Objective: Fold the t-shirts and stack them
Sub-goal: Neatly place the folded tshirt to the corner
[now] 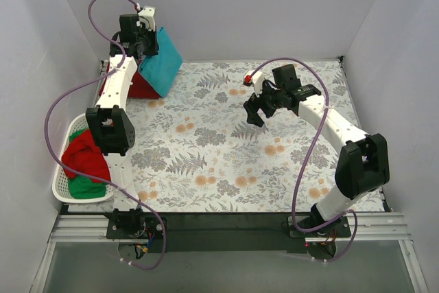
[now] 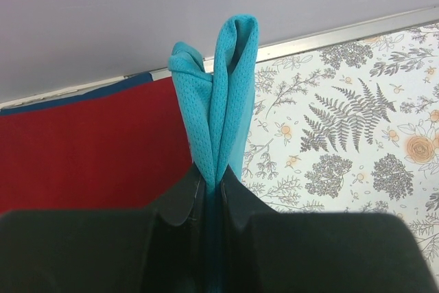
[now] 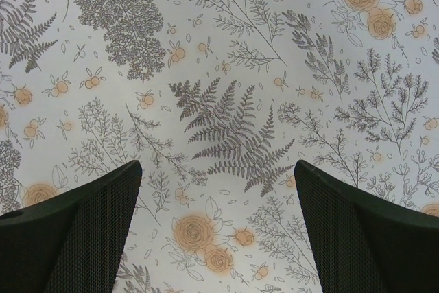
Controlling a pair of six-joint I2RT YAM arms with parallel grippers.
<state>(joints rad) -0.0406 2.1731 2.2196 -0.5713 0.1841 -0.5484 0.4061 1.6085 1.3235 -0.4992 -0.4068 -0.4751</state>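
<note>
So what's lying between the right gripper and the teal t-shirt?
Only floral tablecloth lies between the right gripper and the teal t-shirt; the top external view shows it.

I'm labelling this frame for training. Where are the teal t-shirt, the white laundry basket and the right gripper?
teal t-shirt [image 1: 164, 65]: top external view, middle of its lifted cloth.
laundry basket [image 1: 57, 184]: top external view, on its white left rim.
right gripper [image 3: 216, 167]: right wrist view, midway between its open fingertips.
</note>
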